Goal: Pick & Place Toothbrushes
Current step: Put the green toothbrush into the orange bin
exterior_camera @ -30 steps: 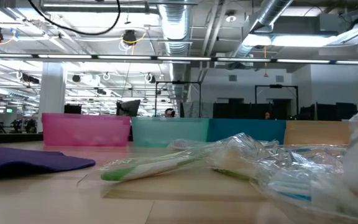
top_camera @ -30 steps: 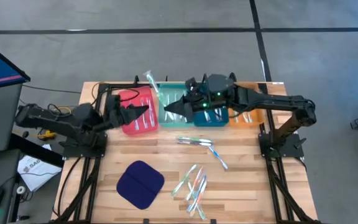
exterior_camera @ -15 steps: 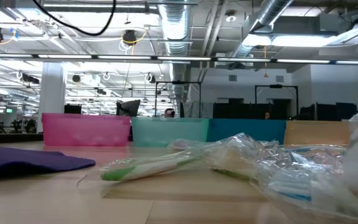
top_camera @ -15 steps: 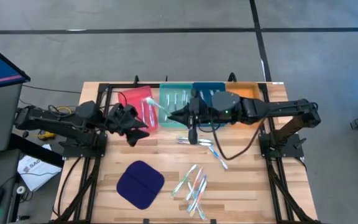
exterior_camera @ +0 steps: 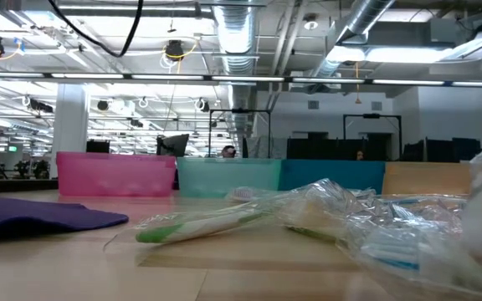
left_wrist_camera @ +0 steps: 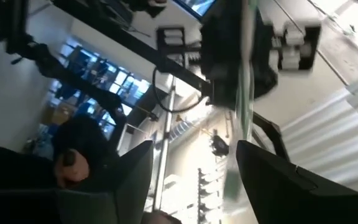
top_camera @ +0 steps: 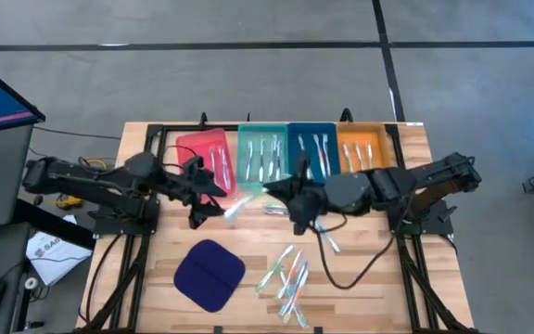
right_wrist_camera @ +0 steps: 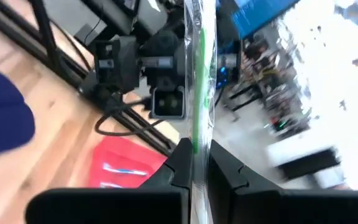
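My right gripper (top_camera: 272, 190) is shut on a clear-wrapped toothbrush with a green accent (top_camera: 241, 203), above the table's middle, just near of the trays. My left gripper (top_camera: 213, 197) faces it from the left, open; in the left wrist view the toothbrush (left_wrist_camera: 244, 93) stands ahead of its spread fingers (left_wrist_camera: 135, 168). Several toothbrushes lie in the red (top_camera: 204, 158), teal (top_camera: 260, 153), blue (top_camera: 311, 153) and orange (top_camera: 364, 148) trays. Loose wrapped ones lie flat on the table (top_camera: 290, 276), (top_camera: 327, 237), (exterior_camera: 199, 221). Neither gripper shows in the low view. My right gripper pinches the wrapped toothbrush between its two fingers (right_wrist_camera: 179, 162), by one end (right_wrist_camera: 197, 140). The fingers come roughly level from the table's right and lie along it. The toothbrush is lifted clear and sticks out past the fingertips toward my left gripper.
A dark blue rounded cloth pad (top_camera: 209, 275) lies near the table's near-left part. The four trays stand in a row along the far edge. A cable loops from the right arm over the table (top_camera: 341, 269). A monitor stands off the table's left.
My right gripper has carried the toothbrush from over the trays toward the near edge. My left gripper has moved right and toward the near edge and now faces the toothbrush's free end. The toothbrush now points toward the near left instead of the far edge.
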Tool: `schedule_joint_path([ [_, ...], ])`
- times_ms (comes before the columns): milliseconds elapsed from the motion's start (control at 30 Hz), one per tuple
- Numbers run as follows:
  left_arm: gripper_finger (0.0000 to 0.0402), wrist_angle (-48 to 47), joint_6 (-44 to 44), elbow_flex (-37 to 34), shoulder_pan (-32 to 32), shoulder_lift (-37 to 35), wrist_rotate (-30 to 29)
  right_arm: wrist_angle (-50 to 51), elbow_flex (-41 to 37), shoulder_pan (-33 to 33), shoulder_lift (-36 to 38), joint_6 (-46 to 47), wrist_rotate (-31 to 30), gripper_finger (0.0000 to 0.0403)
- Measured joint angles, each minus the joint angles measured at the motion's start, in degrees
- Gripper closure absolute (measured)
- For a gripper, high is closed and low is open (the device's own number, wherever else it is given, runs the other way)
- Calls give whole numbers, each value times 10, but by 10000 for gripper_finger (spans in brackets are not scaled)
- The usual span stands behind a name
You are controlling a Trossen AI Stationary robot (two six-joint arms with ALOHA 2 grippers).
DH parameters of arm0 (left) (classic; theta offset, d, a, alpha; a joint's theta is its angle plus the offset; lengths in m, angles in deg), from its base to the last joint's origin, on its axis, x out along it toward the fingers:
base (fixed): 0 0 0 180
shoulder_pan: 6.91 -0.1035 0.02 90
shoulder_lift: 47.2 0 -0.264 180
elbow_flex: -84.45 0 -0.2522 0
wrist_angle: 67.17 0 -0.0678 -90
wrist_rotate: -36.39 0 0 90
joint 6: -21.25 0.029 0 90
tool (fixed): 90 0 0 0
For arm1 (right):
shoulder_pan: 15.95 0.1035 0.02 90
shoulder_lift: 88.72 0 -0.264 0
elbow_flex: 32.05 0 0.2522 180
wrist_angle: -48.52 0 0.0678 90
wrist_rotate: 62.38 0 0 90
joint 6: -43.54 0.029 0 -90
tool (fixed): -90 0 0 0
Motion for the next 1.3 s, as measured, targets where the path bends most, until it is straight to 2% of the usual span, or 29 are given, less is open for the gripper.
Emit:
schedule_joint_path([
  [300,174,68,28,0,-10,56,0,-11,-2,8,-29,-87,-12,389],
  [433,174,113,33,0,-11,66,-2,10,-1,14,-43,-88,-7,389],
  [767,189,119,40,0,4,69,14,1,-16,7,-44,-83,-10,389],
  [1033,211,135,35,0,3,103,28,-1,-16,-12,-43,-83,-6,389],
  [1300,214,185,27,1,1,134,26,8,-16,-30,-43,-83,2,389],
])
